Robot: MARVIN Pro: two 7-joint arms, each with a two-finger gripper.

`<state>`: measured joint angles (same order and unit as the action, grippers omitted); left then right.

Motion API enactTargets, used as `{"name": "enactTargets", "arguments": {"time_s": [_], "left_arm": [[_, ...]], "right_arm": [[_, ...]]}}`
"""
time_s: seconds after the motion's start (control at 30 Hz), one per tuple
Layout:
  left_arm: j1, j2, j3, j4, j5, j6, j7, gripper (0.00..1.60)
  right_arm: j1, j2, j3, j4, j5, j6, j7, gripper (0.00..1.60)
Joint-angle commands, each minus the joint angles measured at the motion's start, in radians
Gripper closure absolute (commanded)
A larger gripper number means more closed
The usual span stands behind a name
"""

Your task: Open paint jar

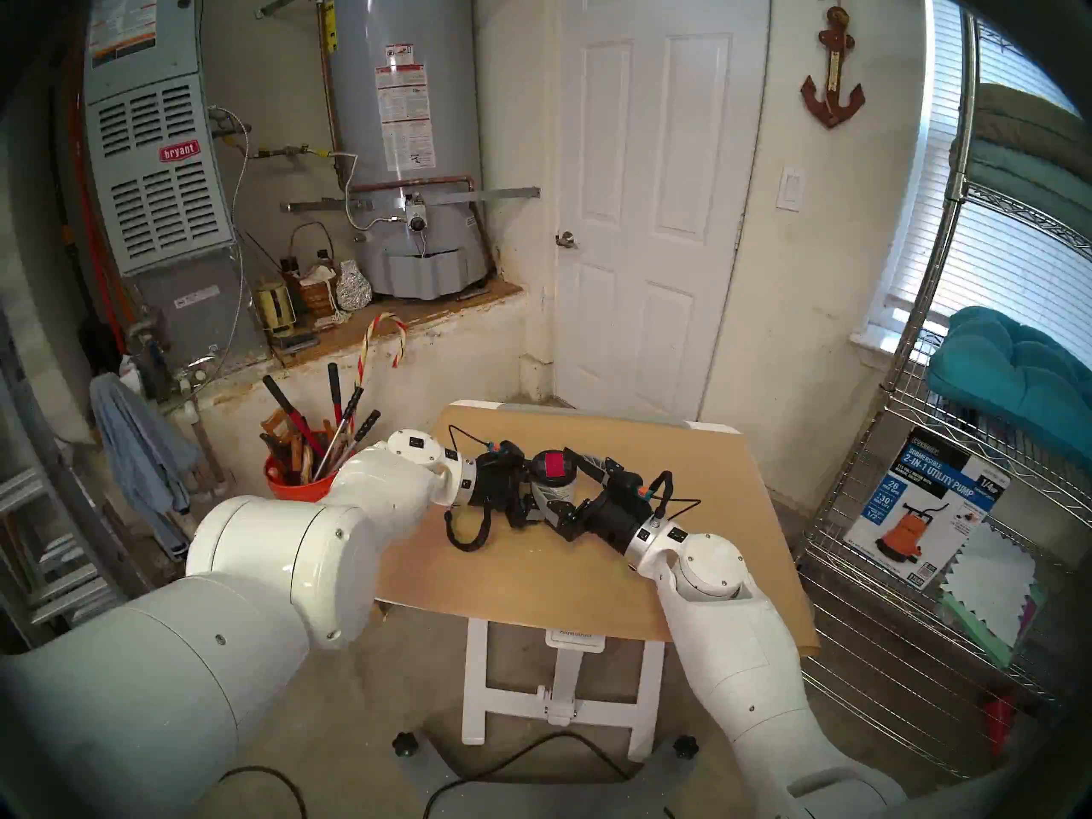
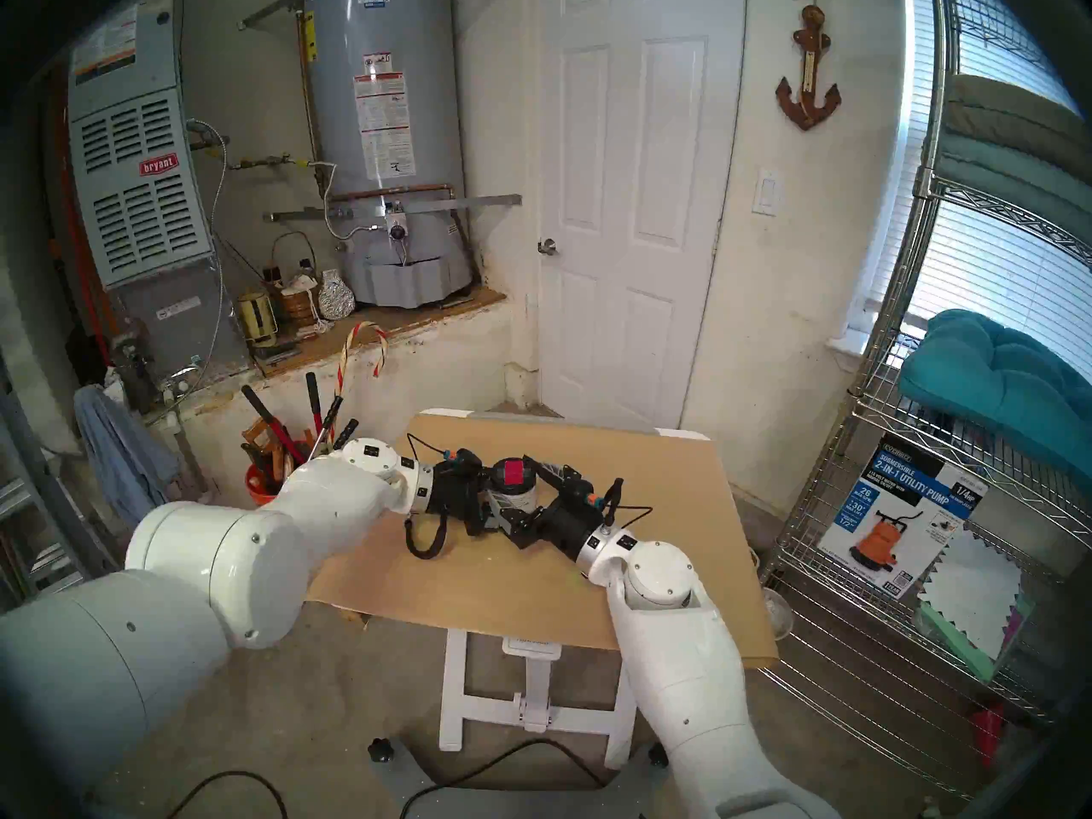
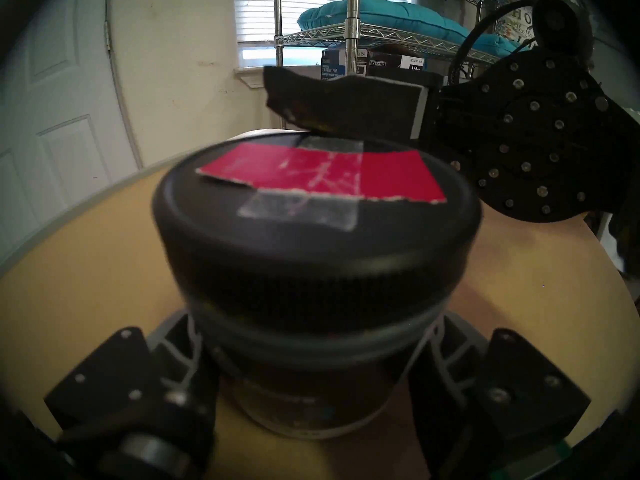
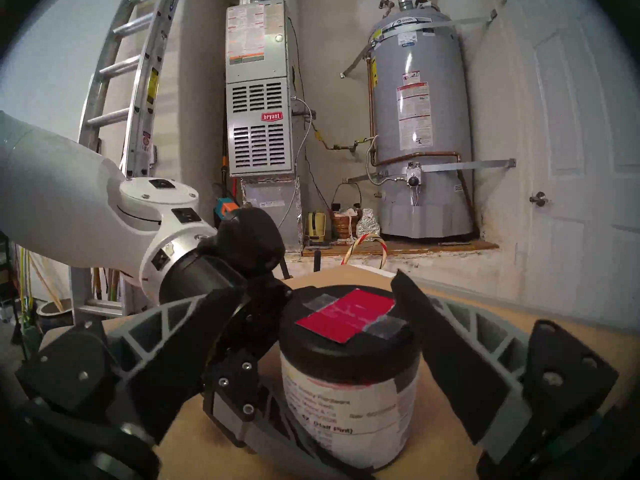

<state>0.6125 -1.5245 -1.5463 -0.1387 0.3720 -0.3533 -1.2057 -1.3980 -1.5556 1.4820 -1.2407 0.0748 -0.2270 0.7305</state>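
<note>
Right wrist view reads the paint jar label, blurred in left wrist. Left hand clamps jar body; right hand spread wide around lid, fingertips partly hidden.

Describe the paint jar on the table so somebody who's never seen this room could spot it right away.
Start at the white panelled door, then drop to the small table with the tan board top in front of it. The paint jar stands upright at the board's middle, between the left hand and right hand. It is the only container there: a black lid with a taped red patch, over a white printed label.
</note>
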Motion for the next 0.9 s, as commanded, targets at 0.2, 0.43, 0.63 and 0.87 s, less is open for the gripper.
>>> {"name": "enactTargets", "arguments": {"time_s": [0.2,0.43,0.63,0.87], "left_arm": [[-0.012,0.003,-0.002,0.001,-0.001,0.001,-0.009,1.6],[-0.012,0.003,-0.003,0.002,-0.002,0.0,-0.009,1.6],[-0.013,0.004,-0.002,0.003,0.0,0.002,-0.012,1.6],[-0.014,0.004,-0.001,0.003,0.001,0.003,-0.013,1.6]], "right_arm": [[0.036,-0.035,-0.012,0.027,-0.036,-0.055,-0.05,0.0],[0.067,-0.039,-0.018,0.062,-0.052,-0.05,-0.058,0.0],[0.102,-0.039,-0.027,0.093,-0.077,-0.042,-0.069,0.0],[0.127,-0.038,-0.027,0.095,-0.082,-0.033,-0.059,0.0]]}}
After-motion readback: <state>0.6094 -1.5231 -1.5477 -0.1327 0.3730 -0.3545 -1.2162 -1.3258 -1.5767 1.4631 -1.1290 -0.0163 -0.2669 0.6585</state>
